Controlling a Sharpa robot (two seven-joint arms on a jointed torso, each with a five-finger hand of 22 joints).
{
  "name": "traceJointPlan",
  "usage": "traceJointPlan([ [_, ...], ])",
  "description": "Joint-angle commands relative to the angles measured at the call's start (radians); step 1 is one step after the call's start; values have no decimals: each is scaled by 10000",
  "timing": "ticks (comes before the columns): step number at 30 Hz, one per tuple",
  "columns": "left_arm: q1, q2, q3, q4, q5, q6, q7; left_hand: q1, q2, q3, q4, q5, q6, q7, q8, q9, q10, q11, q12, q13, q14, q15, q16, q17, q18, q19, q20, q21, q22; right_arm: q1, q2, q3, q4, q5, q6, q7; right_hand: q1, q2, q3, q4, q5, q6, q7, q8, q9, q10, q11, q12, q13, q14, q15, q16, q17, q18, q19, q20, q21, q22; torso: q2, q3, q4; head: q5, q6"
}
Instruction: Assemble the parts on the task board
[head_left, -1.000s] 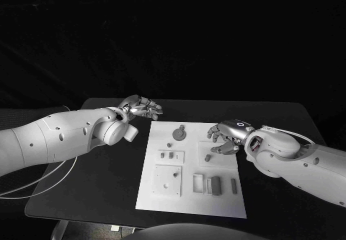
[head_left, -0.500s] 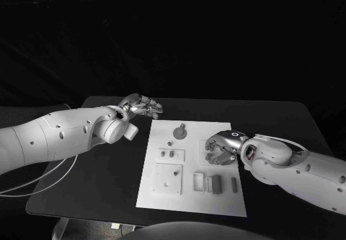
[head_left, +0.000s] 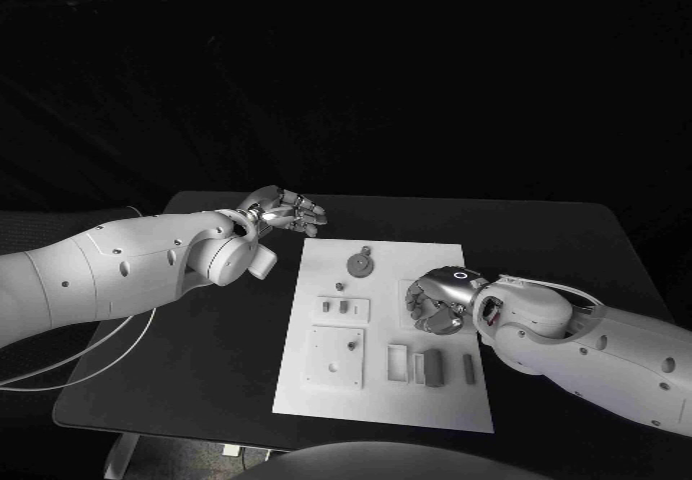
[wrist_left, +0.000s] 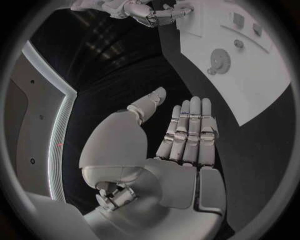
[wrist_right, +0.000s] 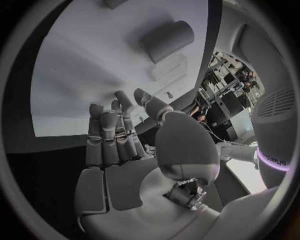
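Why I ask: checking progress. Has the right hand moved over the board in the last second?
Yes. The right hand has moved nearer the robot and further in over the task board, towards its middle.

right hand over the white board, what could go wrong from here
The right hand hangs low over the white task board, close to the small grey parts. One upright grey part stands just near it; a low sweep might knock it over. The hand also hides the board spot under it from the head view, so a misaligned grasp could go unseen. The left hand is off the board, so nothing steadies the plate if it is pushed.
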Motion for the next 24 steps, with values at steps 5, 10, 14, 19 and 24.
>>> traceJointPlan([
  [5, 30, 14, 6, 14, -2, 148, 61, -62, -48, -41, 4, -6, -21, -1, 28, -10, -46, 17, 1, -16, 59, 4, -46, 22, 45, 77, -1, -30, -10, -12, 37, 2, -23, -358, -282, 77, 163, 253, 358, -6, 63, 237, -8, 77, -67, 343, -77, 163, 39, 191, -75, 82, -47, 115, 198, -50, 100, 159, 0, -2, 0, 17, -22],
  [10, 30, 6, 6, 13, -2, 148, 42, -67, -45, -43, 10, -6, -21, -1, 28, -11, -45, 16, 1, -17, 60, 4, -49, 26, 45, 78, -1, -30, -11, -12, 48, 2, -54, -472, -331, 29, 246, 376, 489, -34, 61, 275, -21, 76, -103, 467, -127, 222, 52, 214, -123, 74, -63, 115, 209, -65, 103, 161, 0, -1, -3, 29, -39],
  [14, 30, 4, 6, 14, -2, 152, 34, -71, -42, -44, 14, -6, -23, 0, 28, -11, -45, 16, 2, -17, 61, 3, -52, 30, 45, 78, -1, -30, -12, -12, 66, 2, -65, -562, -338, 7, 304, 422, 552, -45, 60, 286, -23, 71, -125, 523, -152, 249, 58, 221, -147, 70, -71, 115, 209, -73, 106, 165, 0, 2, -3, 39, -51],
  [19, 30, -3, 6, 13, -2, 152, 25, -72, -39, -45, 17, -6, -24, 0, 27, -12, -46, 16, 1, -18, 62, 3, -54, 35, 45, 79, -2, -30, -12, -12, 84, 2, -103, -684, -315, -14, 410, 485, 640, -52, 55, 353, -44, 92, -151, 651, -203, 314, 80, 234, -194, 68, -80, 115, 211, -83, 118, 175, 0, 4, -3, 38, -62],
  [24, 30, -5, 6, 16, -3, 155, 22, -72, -36, -44, 20, -6, -26, 0, 27, -13, -47, 16, 1, -19, 63, 2, -57, 39, 46, 79, -3, -30, -13, -12, 103, 2, -114, -722, -306, -11, 421, 530, 669, -49, 51, 440, -75, 131, -156, 757, -245, 371, 106, 248, -233, 67, -86, 115, 219, -82, 129, 178, 1, 4, -5, 40, -69],
])
